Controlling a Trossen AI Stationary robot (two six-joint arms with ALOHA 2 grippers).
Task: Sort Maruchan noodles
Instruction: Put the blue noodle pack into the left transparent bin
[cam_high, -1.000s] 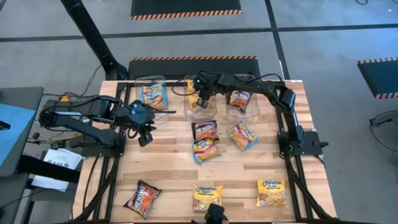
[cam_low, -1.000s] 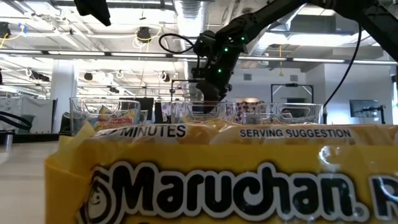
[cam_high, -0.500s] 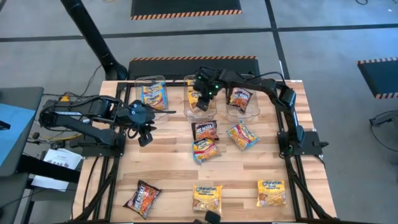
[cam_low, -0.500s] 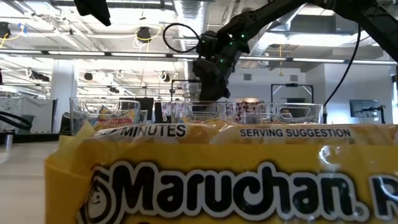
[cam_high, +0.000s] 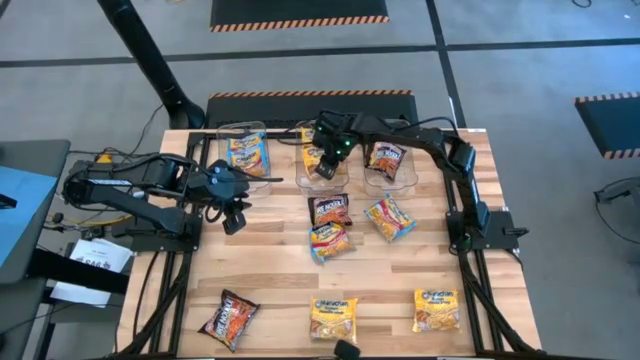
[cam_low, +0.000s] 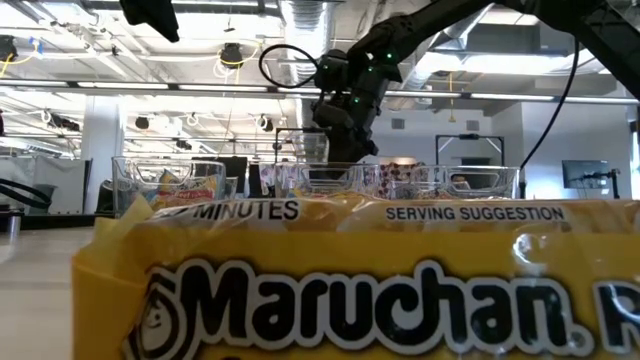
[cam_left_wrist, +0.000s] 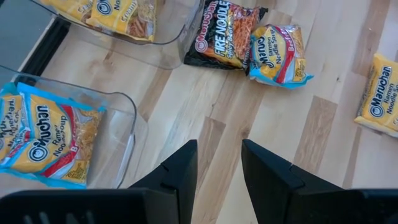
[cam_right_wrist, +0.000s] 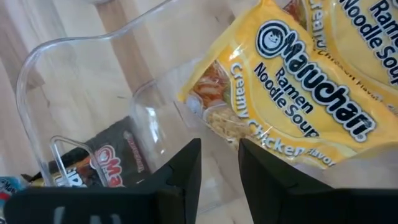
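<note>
Right gripper over middle bin, fingers slightly spread, empty; yellow packet lies below. Bin rim could be clipped on withdrawal. Left gripper parked, fingers apart.

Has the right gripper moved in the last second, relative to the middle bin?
Yes. The right gripper shifted slightly toward the middle bin's near side, above the yellow packet.

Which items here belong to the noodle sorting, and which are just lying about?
Job:
- loose packets: black-red, yellow, blue-pink
- yellow packet in middle bin
- right claw

Lying about:
- papers beside the table
- cables
</note>
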